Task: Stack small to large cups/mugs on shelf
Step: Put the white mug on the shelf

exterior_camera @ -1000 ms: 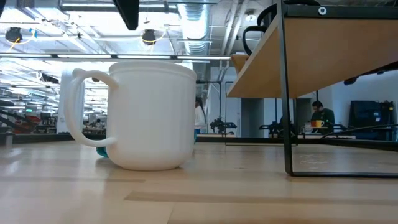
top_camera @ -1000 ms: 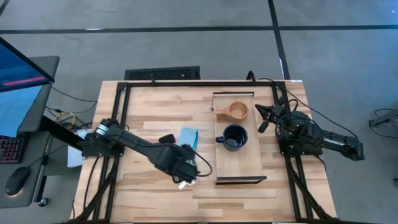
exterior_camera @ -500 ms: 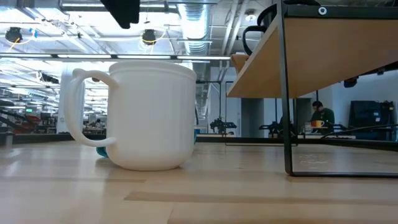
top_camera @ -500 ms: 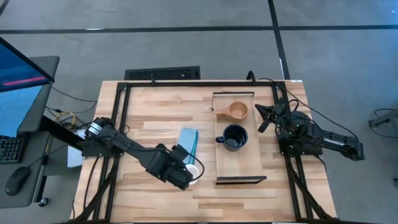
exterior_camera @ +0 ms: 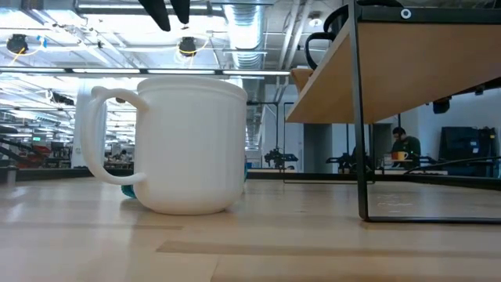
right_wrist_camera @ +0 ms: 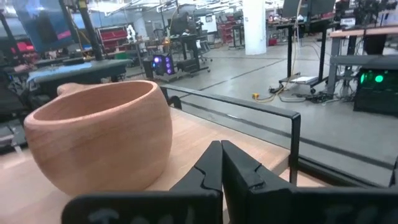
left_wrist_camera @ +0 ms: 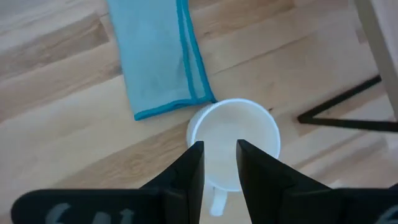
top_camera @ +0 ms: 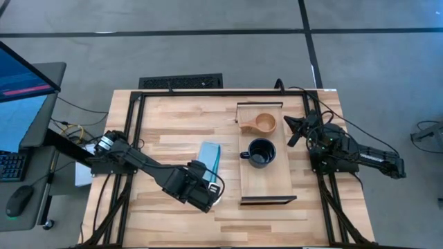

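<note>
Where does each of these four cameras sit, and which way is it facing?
High view: above the table, looking straight down; both dark arms, left gripper over the white mug.
Low view: at tabletop height, looking level; white mug close, raised light-wood shelf, fingertips above.
Left wrist view: on the left arm, looking down past its slightly parted fingers at the mug and blue folded cloth.
Right wrist view: beside the shelf, facing the small wooden cup; its fingers closed.
Shared: the white mug appears in three views.

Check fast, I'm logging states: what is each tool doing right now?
Left tool: open, above the white mug, holding nothing.
Right tool: shut, empty, beside the wooden cup.
</note>
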Robot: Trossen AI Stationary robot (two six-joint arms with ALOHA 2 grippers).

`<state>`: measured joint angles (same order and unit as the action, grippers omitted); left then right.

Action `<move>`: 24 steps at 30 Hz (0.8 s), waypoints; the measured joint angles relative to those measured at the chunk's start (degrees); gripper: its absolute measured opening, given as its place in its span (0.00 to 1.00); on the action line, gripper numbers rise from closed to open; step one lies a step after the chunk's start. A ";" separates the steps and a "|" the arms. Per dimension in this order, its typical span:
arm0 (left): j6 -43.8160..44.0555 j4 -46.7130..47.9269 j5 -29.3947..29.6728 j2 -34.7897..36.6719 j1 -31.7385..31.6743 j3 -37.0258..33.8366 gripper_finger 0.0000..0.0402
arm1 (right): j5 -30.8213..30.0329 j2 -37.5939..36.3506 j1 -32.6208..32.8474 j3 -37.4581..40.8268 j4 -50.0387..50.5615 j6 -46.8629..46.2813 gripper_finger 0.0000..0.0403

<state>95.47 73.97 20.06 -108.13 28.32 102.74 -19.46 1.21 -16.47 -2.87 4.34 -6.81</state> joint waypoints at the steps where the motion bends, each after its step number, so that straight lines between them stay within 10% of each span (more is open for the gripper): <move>1: 1.15 0.00 -0.04 -0.32 0.00 0.02 0.21 | 0.00 0.01 0.00 0.00 0.02 -0.85 0.06; 24: 24.73 -17.86 -4.27 -2.83 4.34 -12.26 0.21 | 0.15 -0.07 3.26 0.00 0.04 -1.75 0.06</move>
<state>120.20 56.11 15.78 -110.96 32.66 90.48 -19.31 1.15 -13.21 -2.87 4.38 -8.56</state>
